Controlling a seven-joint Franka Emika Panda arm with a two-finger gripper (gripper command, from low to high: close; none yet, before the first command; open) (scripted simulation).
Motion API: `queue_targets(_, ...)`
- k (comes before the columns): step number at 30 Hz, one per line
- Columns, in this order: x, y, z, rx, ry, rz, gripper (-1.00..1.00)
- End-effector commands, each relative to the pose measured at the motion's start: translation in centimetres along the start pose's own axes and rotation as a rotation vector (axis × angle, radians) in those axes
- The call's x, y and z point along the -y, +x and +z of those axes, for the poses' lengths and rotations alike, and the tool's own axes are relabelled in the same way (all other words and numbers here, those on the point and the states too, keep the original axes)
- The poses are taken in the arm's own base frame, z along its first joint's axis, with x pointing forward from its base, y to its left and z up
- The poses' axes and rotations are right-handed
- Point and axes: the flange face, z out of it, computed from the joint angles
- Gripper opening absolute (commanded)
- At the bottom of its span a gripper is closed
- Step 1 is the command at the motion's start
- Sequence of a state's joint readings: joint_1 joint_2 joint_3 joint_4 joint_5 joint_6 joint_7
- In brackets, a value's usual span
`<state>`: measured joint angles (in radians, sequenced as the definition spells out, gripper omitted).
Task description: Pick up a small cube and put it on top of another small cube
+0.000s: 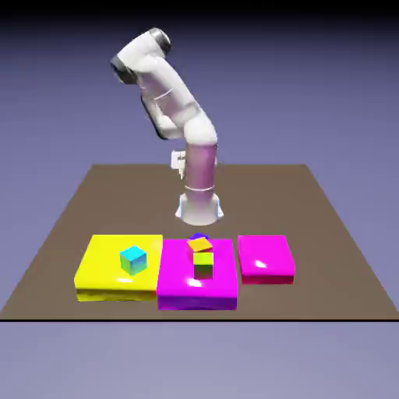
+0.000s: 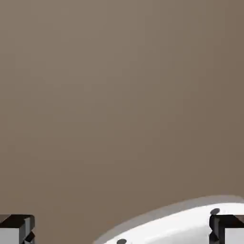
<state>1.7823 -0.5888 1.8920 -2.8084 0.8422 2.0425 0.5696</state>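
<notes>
Robot gripper (image 2: 122, 229) above brown table (image 1: 265, 199), jaws spread wide, cyan cube (image 1: 133, 260) on yellow block (image 1: 97, 269) at near left, blue cube (image 1: 199, 236) near center

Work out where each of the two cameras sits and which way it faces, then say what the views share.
Exterior view: stands across the table, raised, facing the robot and looking down on the blocks; the whole arm shows, down to its base.
Hand view: rides on the hand, looking along the open fingers at brown tabletop; the fingers show at the bottom corners, with part of a white, rounded body between them, probably the base.
Shared: the brown tabletop; no block appears in the hand view.
</notes>
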Motion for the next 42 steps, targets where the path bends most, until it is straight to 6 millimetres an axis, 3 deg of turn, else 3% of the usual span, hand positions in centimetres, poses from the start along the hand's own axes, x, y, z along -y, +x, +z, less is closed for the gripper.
queue_targets(1, 0.5, -1.7, 1.1, -0.001, -0.037, -0.045, 0.0)
queue_targets(4, 1.1, -6.8, 4.6, -0.009, -0.153, -0.173, 0.0)
queue_targets(8, -0.1, -12.8, 10.0, -0.027, -0.322, -0.328, 0.0)
queue_targets(12, -3.3, -17.4, 15.5, -0.056, -0.503, -0.463, 0.0)
queue_targets(15, -6.8, -19.6, 19.6, -0.085, -0.647, -0.549, 0.0)
queue_targets(19, -12.6, -20.9, 24.5, -0.135, -0.846, -0.643, 0.0)
queue_targets(23, -18.6, -20.1, 28.5, -0.192, -1.031, -0.705, 0.0)
queue_targets(27, -20.8, -17.6, 32.1, -0.192, -1.031, -0.705, 0.0)
queue_targets(28, -21.0, -17.4, 32.3, -0.192, -1.03, -0.704, 0.0)
queue_targets(29, -21.0, -17.4, 32.3, -0.192, -1.03, -0.704, -1.0)
queue_targets(30, -21.0, -17.4, 32.3, -0.192, -1.03, -0.704, -1.0)
queue_targets(36, -17.4, -20.9, 27.5, -0.214, -0.993, -0.7, -1.0)
queue_targets(42, -15.8, -28.3, 25.9, -0.168, -0.728, -0.625, -1.0)
